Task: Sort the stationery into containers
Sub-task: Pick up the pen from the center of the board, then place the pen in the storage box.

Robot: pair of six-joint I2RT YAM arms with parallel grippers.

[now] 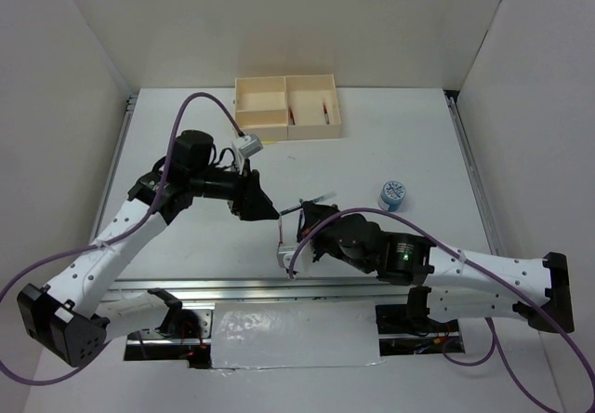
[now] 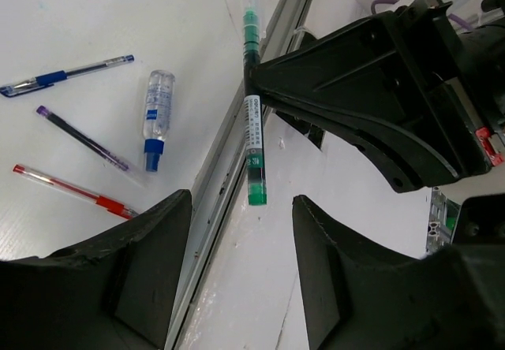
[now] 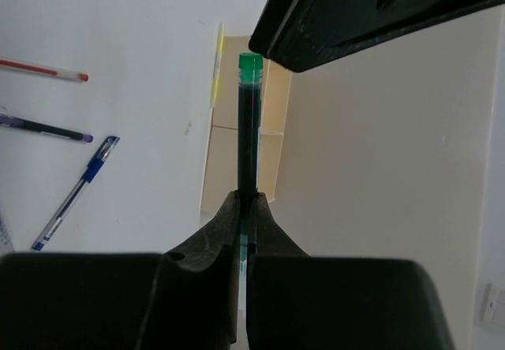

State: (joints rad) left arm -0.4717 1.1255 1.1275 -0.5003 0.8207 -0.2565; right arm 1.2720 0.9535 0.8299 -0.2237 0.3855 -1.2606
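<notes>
My right gripper (image 3: 251,200) is shut on a green-capped pen (image 3: 250,121), held up in the air and pointing at my left gripper. In the left wrist view that pen (image 2: 254,137) ends just beyond my open left gripper (image 2: 241,202), with nothing between its fingers. From above, the left gripper (image 1: 268,210) and right gripper (image 1: 305,214) face each other at mid-table. On the table lie a blue pen (image 2: 67,74), a purple pen (image 2: 83,137), a red pen (image 2: 75,188) and a clear tube with a blue end (image 2: 156,117). A blue-and-white cylinder (image 1: 392,194) stands to the right.
The box (image 1: 262,97) sits at the table's far edge, with red pens (image 1: 325,111) in its right compartment. White walls enclose the table on three sides. A metal rail (image 2: 237,153) runs along the near edge by the arm bases.
</notes>
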